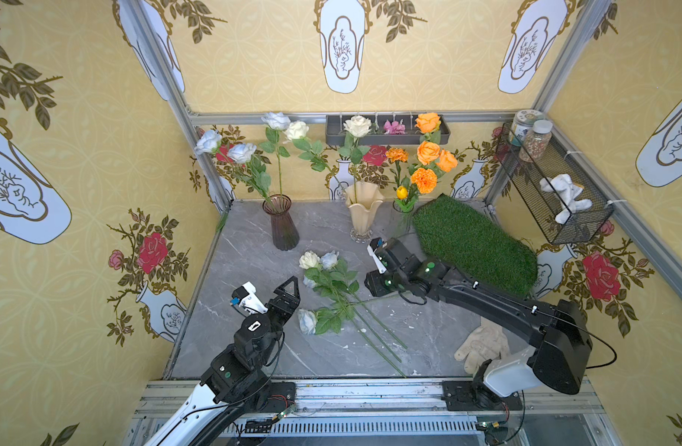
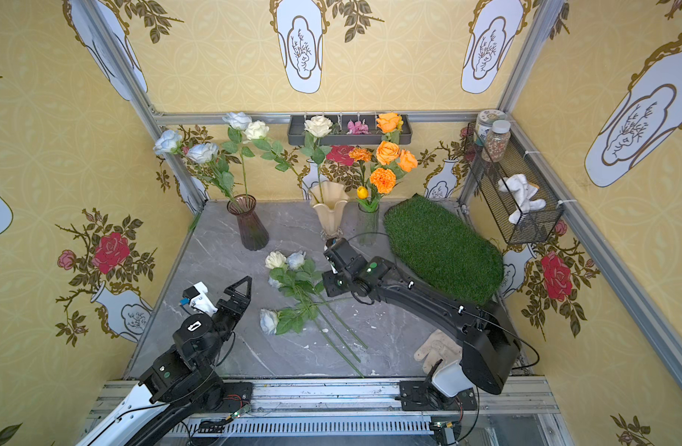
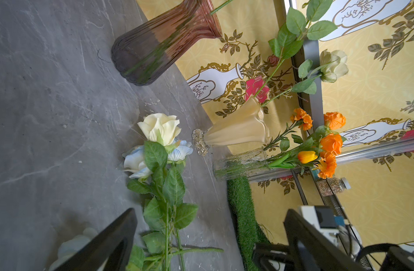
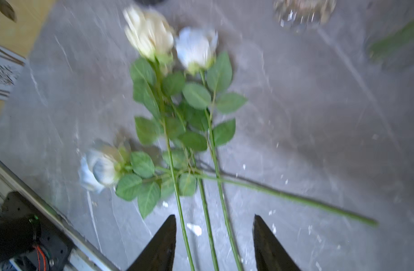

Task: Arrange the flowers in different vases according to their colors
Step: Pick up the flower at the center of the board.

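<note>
- Flowers [image 1: 333, 285] lie loose mid-frame on the tabletop [image 1: 246, 255] in both top views: cream and pale blue roses, stems crossed. The vases [image 1: 283, 228] stand above them in frame, holding blooms.
- Left wrist view: my left fingers [image 3: 107, 241] stand wide apart along the bottom edge, empty.
- Right wrist view, blurred: my right fingers [image 4: 159, 246] are apart at the bottom, gripping nothing.

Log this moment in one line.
left hand open | right hand open, facing loose roses | purple vase: blue roses | cream vase: cream roses | clear vase: orange flowers
</note>
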Controlling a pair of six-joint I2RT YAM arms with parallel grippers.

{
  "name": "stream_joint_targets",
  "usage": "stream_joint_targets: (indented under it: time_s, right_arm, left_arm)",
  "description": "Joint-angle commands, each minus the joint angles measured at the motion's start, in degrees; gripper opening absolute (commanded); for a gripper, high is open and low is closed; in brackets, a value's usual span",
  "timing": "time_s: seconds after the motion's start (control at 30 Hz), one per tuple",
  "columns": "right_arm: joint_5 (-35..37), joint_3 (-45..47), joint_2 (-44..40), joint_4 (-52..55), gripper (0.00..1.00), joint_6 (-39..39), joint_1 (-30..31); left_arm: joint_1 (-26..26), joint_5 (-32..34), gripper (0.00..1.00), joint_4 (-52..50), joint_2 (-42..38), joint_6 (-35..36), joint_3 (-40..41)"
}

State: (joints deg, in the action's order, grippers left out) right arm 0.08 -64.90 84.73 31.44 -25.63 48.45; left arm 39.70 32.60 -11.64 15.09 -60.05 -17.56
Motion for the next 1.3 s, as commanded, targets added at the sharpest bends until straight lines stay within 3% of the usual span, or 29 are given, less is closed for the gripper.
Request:
stream_joint_targets:
  time_s: [0.0,0.2,0.4,0.63,0.77,1.27]
  right_arm:
    - [-0.54,3.23,0.35,-4.49,0.48,-7.31,2.85]
    - [0.01,1.90,7.53,-6.55,0.45,-9.25,7.66]
    - [0.05,-1.43,14.32,-8.68,0.43,-10.13,8.28]
    - [-0.76,-7.37,21.28,-7.85,0.25,-8.15,8.29]
    - [-0.34,-9.29,23.77,-7.76,0.21,-7.45,8.26]
    - [1.85,-15.06,30.46,-5.04,0.20,-5.23,8.12]
  left_arm:
    - [-0.06,-2.25,1.00,-1.35,0.15,-0.53,-0.70]
    - [-0.09,-2.28,1.00,-3.60,-0.15,-1.91,-1.33]
    - [-0.07,-2.58,1.00,-4.70,0.27,-2.79,-1.95]
    - [-0.02,-2.19,1.00,-4.62,1.24,-3.29,-2.19]
    - [0.00,-1.97,1.00,-4.53,1.96,-3.29,-2.44]
    - [-0.04,-1.56,1.00,-3.24,1.45,-2.44,-1.56]
